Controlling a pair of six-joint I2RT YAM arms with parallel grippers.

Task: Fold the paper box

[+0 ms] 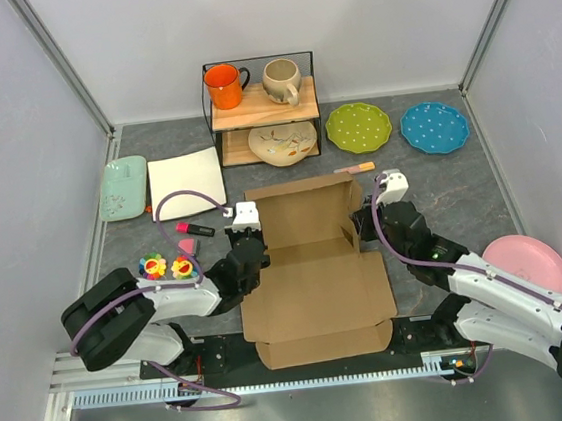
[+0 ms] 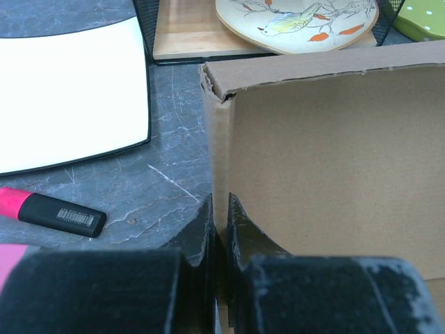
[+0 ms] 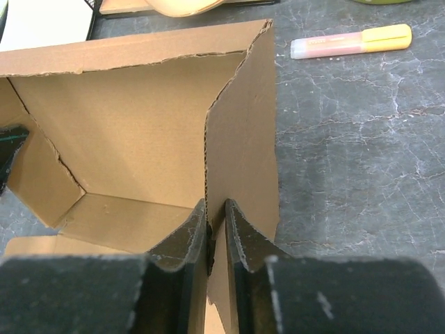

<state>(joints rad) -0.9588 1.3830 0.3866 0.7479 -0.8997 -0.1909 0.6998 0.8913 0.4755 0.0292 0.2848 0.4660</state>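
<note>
The paper box (image 1: 312, 268) is brown corrugated cardboard, lying open in the middle of the table with its back wall and two side walls standing up and its lid panel flat toward the arms. My left gripper (image 1: 249, 236) is at the box's left side wall. In the left wrist view its fingertips (image 2: 220, 209) are pinched shut on that wall's edge (image 2: 221, 160). My right gripper (image 1: 363, 224) is at the right side wall. In the right wrist view the gripper (image 3: 216, 212) is shut on that upright flap (image 3: 240, 139).
A white square plate (image 1: 187, 184) and a pink marker (image 1: 194, 229) lie left of the box. A wire rack (image 1: 262, 112) with mugs and a bowl stands behind it. A highlighter (image 1: 355, 168), a green plate (image 1: 358, 127), a blue plate (image 1: 434, 126) and a pink plate (image 1: 528, 263) are to the right.
</note>
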